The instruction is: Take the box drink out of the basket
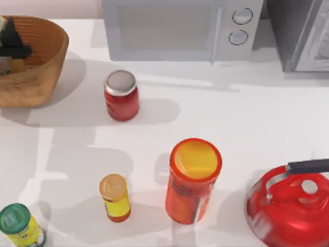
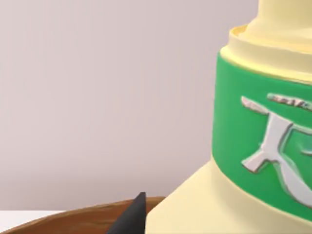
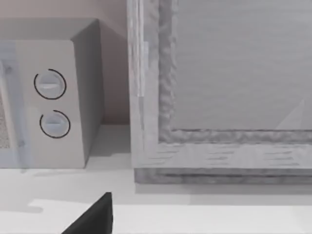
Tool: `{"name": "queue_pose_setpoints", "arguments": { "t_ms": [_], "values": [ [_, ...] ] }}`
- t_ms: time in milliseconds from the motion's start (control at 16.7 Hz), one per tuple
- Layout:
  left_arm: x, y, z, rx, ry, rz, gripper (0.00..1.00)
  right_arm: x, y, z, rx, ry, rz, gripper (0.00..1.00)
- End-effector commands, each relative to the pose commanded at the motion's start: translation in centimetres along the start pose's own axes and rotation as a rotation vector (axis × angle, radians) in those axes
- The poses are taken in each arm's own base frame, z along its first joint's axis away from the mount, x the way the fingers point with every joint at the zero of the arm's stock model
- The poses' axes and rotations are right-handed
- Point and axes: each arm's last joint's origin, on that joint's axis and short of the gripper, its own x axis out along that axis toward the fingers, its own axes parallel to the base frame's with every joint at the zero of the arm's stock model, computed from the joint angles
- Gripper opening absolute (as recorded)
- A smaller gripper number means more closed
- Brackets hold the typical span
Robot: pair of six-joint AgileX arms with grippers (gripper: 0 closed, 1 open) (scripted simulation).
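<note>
While my left gripper (image 1: 11,43) hangs inside the basket (image 1: 49,56) at ten o'clock, I cannot tell its finger spread. A bottle (image 2: 253,146) stands there, close up. It looks stiff, smooth, likely slippery; I'd clamp below the green band.

The left arm's matte black claw (image 1: 11,43) appears from above as a dark, angular mass with a pointed upper part and a broader, rounded lower part; no cables, screws or markings can be made out on it; in the left wrist view one black, tapering fingertip (image 2: 130,218) rises to a sharp point; in the right wrist view a black, wedge-shaped fingertip (image 3: 93,217) of the right arm's claw has a flat, slanted edge.
</note>
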Motion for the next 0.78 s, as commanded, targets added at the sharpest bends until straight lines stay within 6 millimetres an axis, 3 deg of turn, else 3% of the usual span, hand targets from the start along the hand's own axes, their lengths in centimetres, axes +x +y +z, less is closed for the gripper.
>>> {"name": "queue_pose_setpoints", "arguments": {
  "t_ms": [480, 780],
  "values": [
    [0.1, 0.2, 1.5, 0.000, -0.003, 0.006, 0.00, 0.0, 0.0, 0.0, 0.000, 0.000, 0.000, 1.00],
    [0.8, 0.3, 6.4, 0.001, -0.016, 0.007, 0.00, 0.0, 0.0, 0.0, 0.000, 0.000, 0.000, 1.00]
  ]
}}
